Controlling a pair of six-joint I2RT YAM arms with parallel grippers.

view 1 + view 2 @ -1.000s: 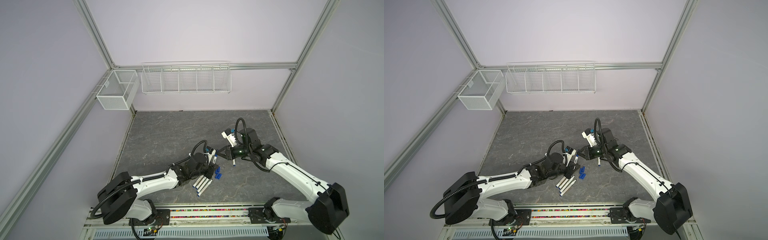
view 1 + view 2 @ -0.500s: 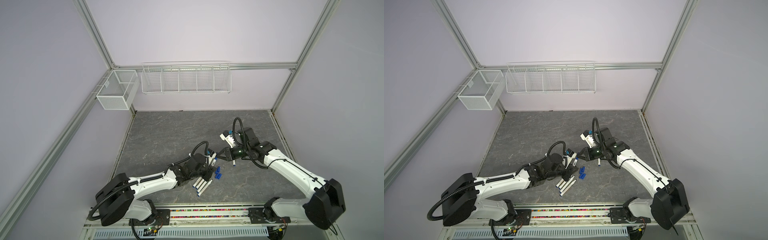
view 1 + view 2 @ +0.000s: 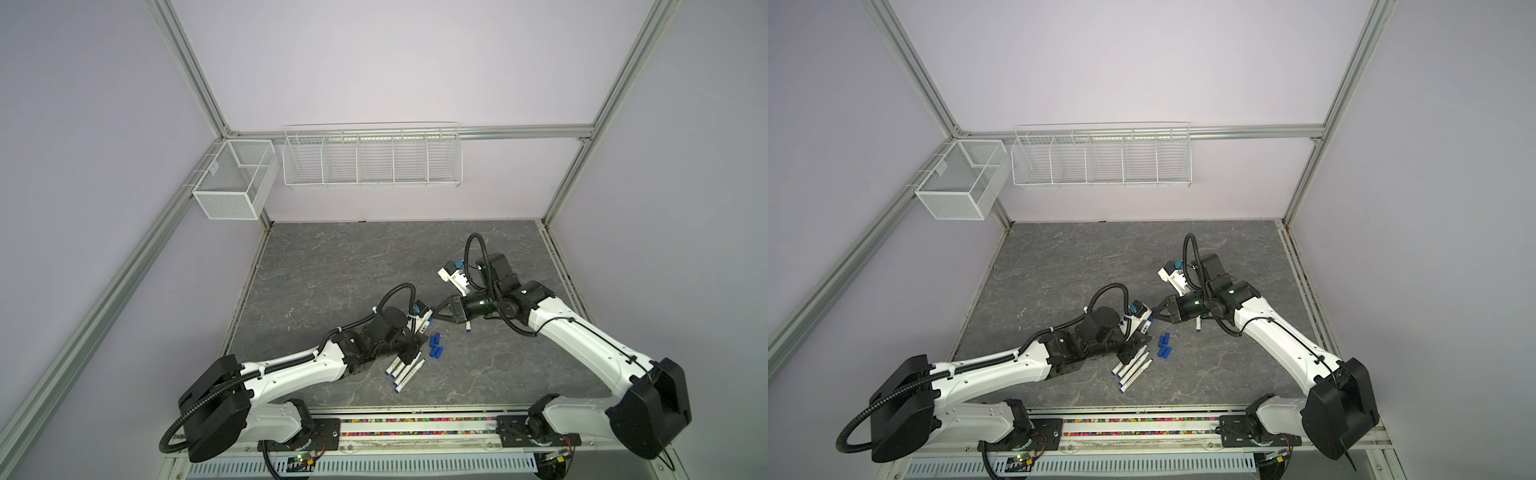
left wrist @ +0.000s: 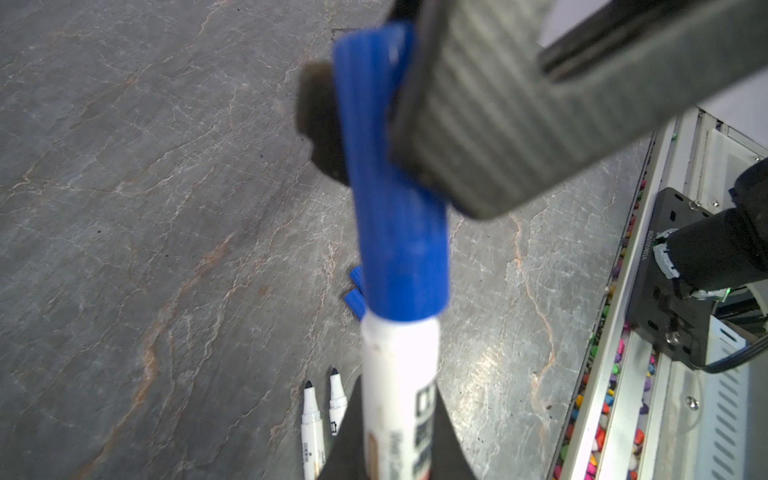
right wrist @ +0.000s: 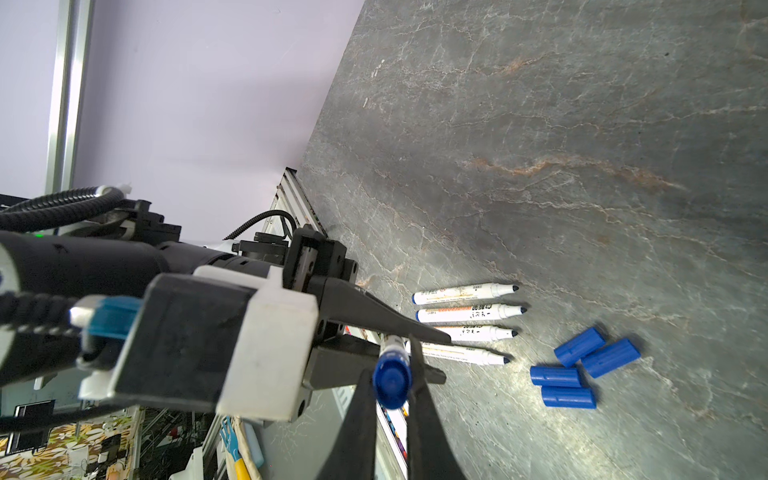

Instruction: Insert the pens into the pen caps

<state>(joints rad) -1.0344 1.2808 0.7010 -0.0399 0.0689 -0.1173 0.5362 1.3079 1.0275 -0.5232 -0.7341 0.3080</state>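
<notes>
Low centre of the left wrist view, left gripper clamps a pen; right gripper pinches its cap.

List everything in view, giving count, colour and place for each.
loose pens: four, white with dark tips, uncapped, side by side on the table
held pen: one, white, in the left tool, its tip inside the held cap
fifth lying pen: one, white with a blue end, on the table under the right arm; capped or not cannot be told
loose caps: four, blue, clustered on the table off the loose pens' tips
held cap: one, blue, in the right tool
table: one, grey marbled
wire rack: one, white, on the back wall
mesh box: one, white, on the left rail
left tool: one, black, shut on the held pen
right tool: one, black, shut on the held cap
</notes>
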